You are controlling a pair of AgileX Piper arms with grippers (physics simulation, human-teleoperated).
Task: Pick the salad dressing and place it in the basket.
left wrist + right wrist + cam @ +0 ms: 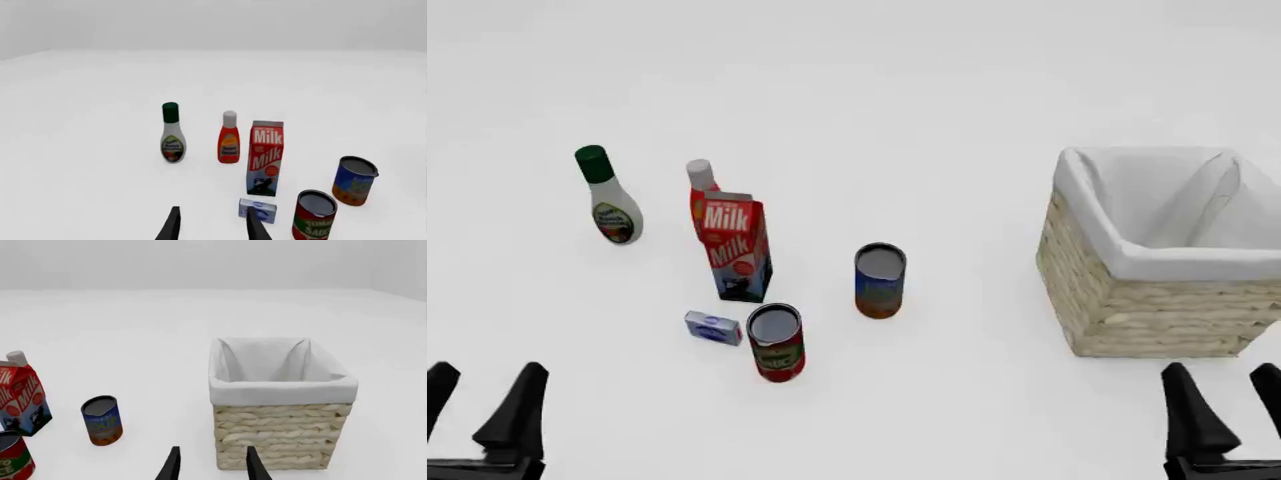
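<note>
Your dressing [609, 198] stands upright at the far left of the table [934, 100], well apart from the basket [1154, 300] on the right. It is a small white pear-shaped bottle with a dark green cap and a colourful oval label, just left of the red bottle [702, 190] and milk carton [738, 248]. Your left gripper [481, 405] and right gripper [1228, 405] both hang spread, holding nothing, near you.
</note>
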